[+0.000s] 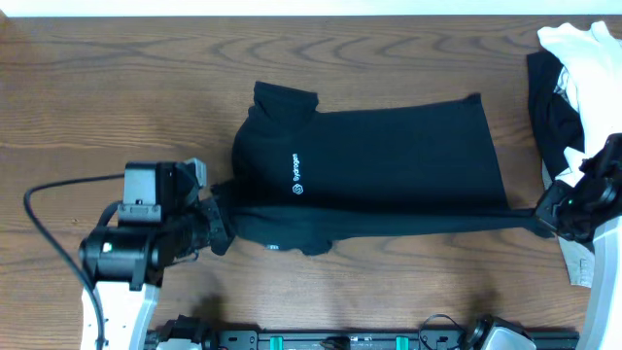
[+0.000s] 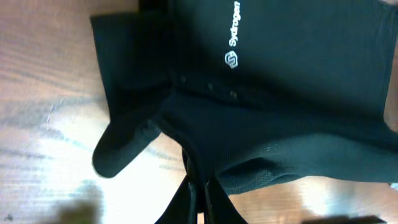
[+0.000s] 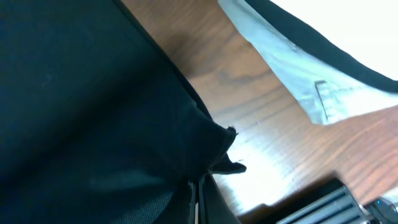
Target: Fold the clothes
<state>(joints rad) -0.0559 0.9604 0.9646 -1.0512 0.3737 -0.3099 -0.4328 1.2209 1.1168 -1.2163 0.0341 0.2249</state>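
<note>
1. Wooden table [image 1: 87,107]: black T-shirt [image 1: 389,156] lay spread on it.
2. Left gripper [image 1: 222,212] and right gripper [image 1: 547,216] were each clamped tight on the shirt's taut near edge, at opposite ends.
3. Risk: uneven pulling could slip the cloth free.

The black-and-white jointed left arm [image 1: 121,255] reaches in from the near left edge. Its black two-finger left gripper [image 1: 220,216] points rightward, jaws pinched tight on the black cloth T-shirt [image 1: 389,156]. The white right arm [image 1: 607,282] comes up the right edge. Its dark right gripper [image 1: 546,212] points leftward, jaws clamped on a corner of the same shirt.
</note>
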